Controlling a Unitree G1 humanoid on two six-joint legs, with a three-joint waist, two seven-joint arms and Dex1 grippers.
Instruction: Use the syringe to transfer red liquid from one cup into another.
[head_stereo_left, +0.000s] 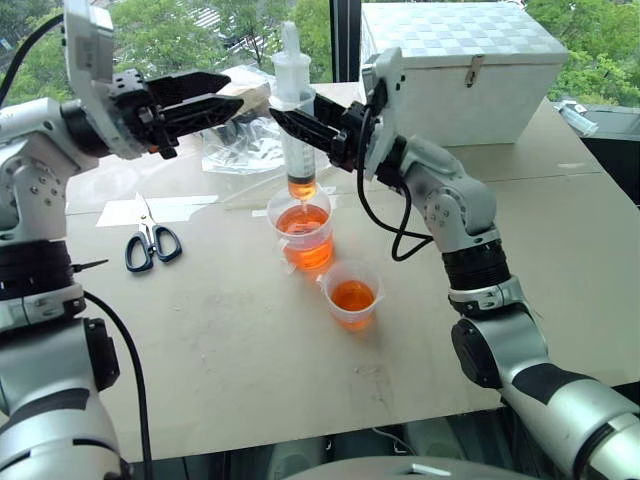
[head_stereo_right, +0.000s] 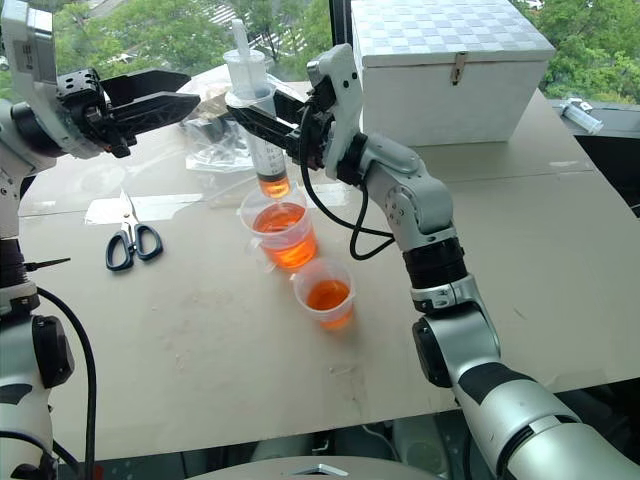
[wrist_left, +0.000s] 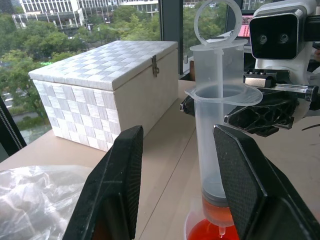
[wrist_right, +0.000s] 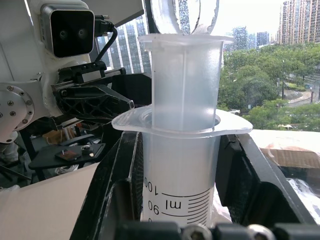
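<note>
1. the syringe (head_stereo_left: 297, 130) is gripped upright by the barrel in the clenched jaws of the right gripper (head_stereo_left: 290, 122), just under the barrel's flange, with the plunger standing above the jaws.
2. the syringe's tip hangs below those jaws, over the taller cup (head_stereo_left: 303, 232) and about at the level of its rim; a small amount of red liquid (head_stereo_left: 302, 186) is seen at the bottom of the barrel.
3. more red liquid is held in the taller cup, and some lies in the shorter cup (head_stereo_left: 352, 295), which stands on the tabletop (head_stereo_left: 250, 340) just beside the taller one, below the right jaws and nearer the robot.
4. the left gripper (head_stereo_left: 232, 102) is held level beside the syringe's top, its jaws released and empty, close to the plunger but apart from it; in the left wrist view the barrel is framed between the two fingers.
5. the step in hand is judged to be the working of the plunger over the taller cup, or the start of carrying the load across.
6. to do it well, the barrel is best kept vertical and the right grip kept firm, so that nothing drips outside a cup.
7. the plunger is best taken squarely by the left jaws and moved straight along the barrel's axis, slowly, so that the syringe is not tilted.
8. the right forearm is raised with the wrist bent inward toward the left arm; the left arm is lifted high and reaches across toward it.
9. scissors (head_stereo_left: 151, 240) lie on the tabletop well below and outside the left jaws.
</note>
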